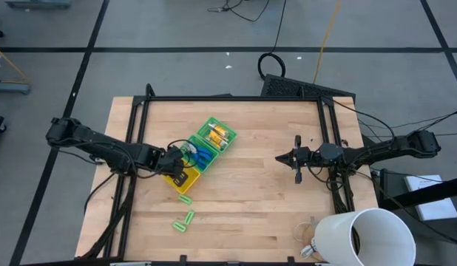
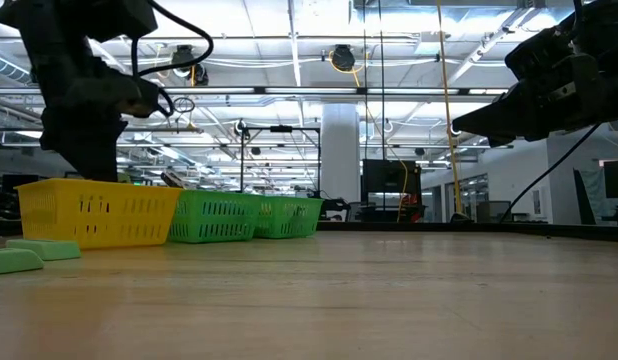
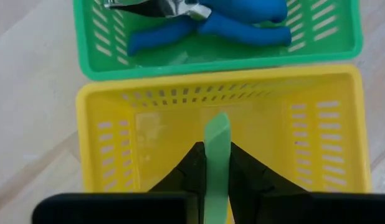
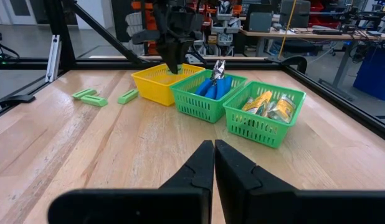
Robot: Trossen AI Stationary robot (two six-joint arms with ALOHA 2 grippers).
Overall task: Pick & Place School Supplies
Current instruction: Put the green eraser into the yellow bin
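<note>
Green stick (image 3: 216, 163) pinched in my left pincer (image 3: 215, 160) above the yellow basket (image 3: 105, 186). Three more sticks (image 4: 99, 97) on the surface (image 4: 118, 149). Right pincer (image 4: 214, 163) pressed together, empty.

Both arms are showing matte black jointed links trailing looped black cables; the fingers (image 4: 202, 165) are tapering, seemingly wedge-shaped.

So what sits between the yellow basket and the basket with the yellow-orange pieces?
The middle green basket holding the blue-handled tools sits between the yellow basket and the end green basket, clearest in the right wrist view.
</note>
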